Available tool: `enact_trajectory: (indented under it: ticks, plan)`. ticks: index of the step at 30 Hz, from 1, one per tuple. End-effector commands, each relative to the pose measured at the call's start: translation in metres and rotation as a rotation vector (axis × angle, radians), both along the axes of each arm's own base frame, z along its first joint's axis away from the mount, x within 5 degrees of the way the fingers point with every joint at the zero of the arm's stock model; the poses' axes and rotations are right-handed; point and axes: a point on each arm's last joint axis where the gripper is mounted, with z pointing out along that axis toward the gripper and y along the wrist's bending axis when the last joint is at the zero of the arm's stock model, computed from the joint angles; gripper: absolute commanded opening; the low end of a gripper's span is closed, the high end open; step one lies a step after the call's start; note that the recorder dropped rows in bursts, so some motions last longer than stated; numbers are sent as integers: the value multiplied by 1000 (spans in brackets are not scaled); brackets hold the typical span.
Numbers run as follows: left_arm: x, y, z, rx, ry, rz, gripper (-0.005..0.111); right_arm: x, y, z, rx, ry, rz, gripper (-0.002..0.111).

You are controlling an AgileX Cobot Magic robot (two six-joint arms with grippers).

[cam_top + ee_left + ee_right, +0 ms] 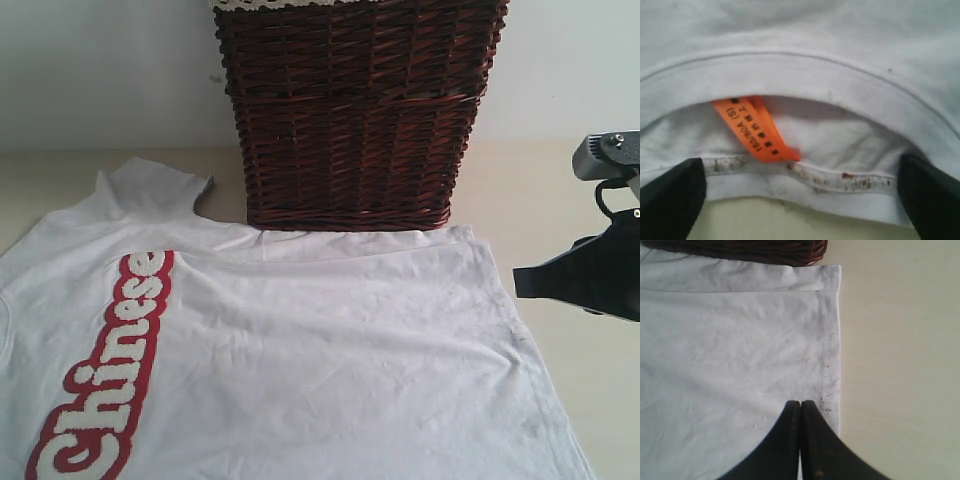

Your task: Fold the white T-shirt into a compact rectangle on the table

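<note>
Table being covered by white T-shirt, spread flat, far edge touching wicker basket. Cloth being judged light, soft, limp: best pinched at collar and hem. Left gripper jaws being held wide apart, straddling collar by orange tag. Right gripper jaws being pressed together over hem, nothing gripped.

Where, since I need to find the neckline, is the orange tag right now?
Only the left wrist view shows it: the orange tag lies inside the neck of the white T-shirt, with the open jaws of the left gripper on either side.
</note>
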Motion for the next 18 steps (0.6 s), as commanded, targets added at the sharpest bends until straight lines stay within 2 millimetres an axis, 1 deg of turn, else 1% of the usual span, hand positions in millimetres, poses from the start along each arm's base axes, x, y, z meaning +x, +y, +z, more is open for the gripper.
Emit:
enact_trajectory:
  ticks: [1, 6, 12, 18]
  plan:
    - [2, 1, -2, 29, -41, -28, 104, -1, -1, 0, -5, -6, 2, 0]
    - [-3, -1, -5, 14, -10, -23, 104, -1, -1, 0, -5, -6, 2, 0]
    - [-14, -4, -21, -5, 57, -37, 104, -1, -1, 0, 0, -4, -1, 0]
    - [-13, -4, -24, -2, 48, -36, 104, -1, -1, 0, -2, -5, 2, 0]
